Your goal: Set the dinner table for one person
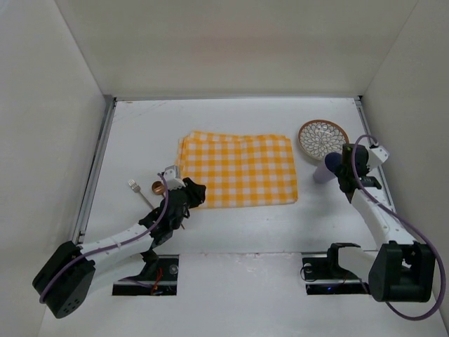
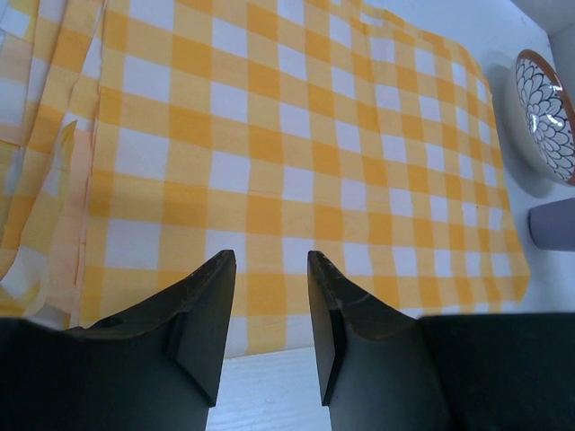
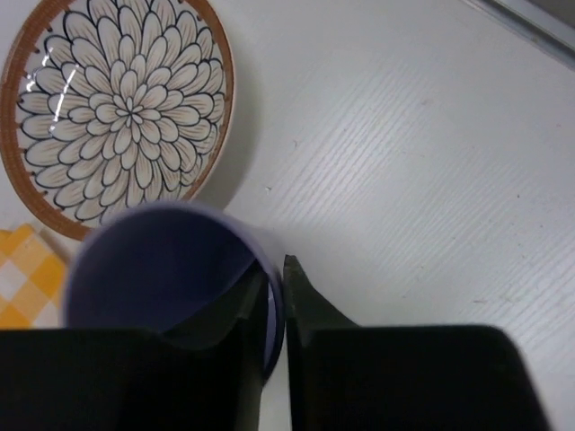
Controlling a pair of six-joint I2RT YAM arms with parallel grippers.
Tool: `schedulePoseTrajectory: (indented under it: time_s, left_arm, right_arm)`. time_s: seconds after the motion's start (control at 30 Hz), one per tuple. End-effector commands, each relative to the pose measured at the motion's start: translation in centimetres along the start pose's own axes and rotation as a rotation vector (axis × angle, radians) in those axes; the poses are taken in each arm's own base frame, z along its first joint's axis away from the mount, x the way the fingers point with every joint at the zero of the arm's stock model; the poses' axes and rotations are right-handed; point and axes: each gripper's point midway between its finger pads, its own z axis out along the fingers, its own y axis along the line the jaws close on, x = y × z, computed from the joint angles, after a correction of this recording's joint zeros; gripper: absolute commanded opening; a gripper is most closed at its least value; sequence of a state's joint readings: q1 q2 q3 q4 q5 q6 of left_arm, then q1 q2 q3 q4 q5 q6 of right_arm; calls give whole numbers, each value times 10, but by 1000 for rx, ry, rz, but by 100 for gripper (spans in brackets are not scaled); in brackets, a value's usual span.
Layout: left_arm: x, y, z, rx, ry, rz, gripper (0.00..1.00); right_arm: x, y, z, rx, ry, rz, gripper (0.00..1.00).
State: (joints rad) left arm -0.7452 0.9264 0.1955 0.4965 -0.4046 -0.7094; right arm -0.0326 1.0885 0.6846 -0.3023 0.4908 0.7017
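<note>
We've got the right gripper (image 3: 276, 269) pinched on the wall of the purple cup (image 3: 162, 260), one finger inside the rim, one outside. The flower-patterned plate (image 3: 121, 108) with its brown rim sits just beyond the cup at upper left, and a corner of the yellow checked cloth (image 3: 22, 278) shows at the left edge. All of it rests on the white dinner table (image 3: 404, 180); a metal rail (image 3: 530, 22) crosses the top right corner.

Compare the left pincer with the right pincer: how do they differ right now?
The left pincer is open and empty; the right pincer is shut on the wall of the purple cup, one finger inside. The left pincer hangs at the near edge of the yellow checked cloth; the right pincer is over the white dinner table beside the flower-patterned plate. Both have black fingers.
</note>
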Motion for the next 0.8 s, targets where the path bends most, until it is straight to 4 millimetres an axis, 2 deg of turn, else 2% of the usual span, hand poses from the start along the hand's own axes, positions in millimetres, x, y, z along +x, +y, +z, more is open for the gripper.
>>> schedulePoseTrajectory:
  time_s: [0.0, 0.07, 0.17, 0.23, 0.33, 0.4, 0.57, 0.67, 0.77]
  left_arm:
    - [-19, -7, 1, 15, -74, -14, 36]
    - [-19, -5, 1, 9, -72, -16, 36]
    - [-22, -5, 0, 15, -86, -26, 36]
    - [-22, -3, 1, 7, -89, -27, 37]
    - [-20, -3, 2, 3, -78, -25, 37]
    - [-21, -6, 0, 13, -85, -23, 37]
    - [-23, 1, 1, -5, -88, -29, 37]
    - [-26, -2, -1, 5, -100, -31, 37]
    - [-25, 3, 0, -9, -97, -31, 37]
  right_arm:
    - [-18, 12, -3, -52, -67, 61, 12]
    - [-38, 12, -20, -63, -127, 87, 8]
    - [-62, 27, -55, -122, -193, 85, 7]
    - [-72, 47, -72, -175, -195, 55, 7]
    - [-68, 93, -90, -279, -162, -15, 8]
    - [-60, 125, -92, -327, -142, -62, 8]
    - [-31, 191, -76, -379, -85, -175, 9]
    - [-18, 219, -66, -398, -66, -221, 9]
    - [-11, 235, -55, -397, -56, -260, 10]
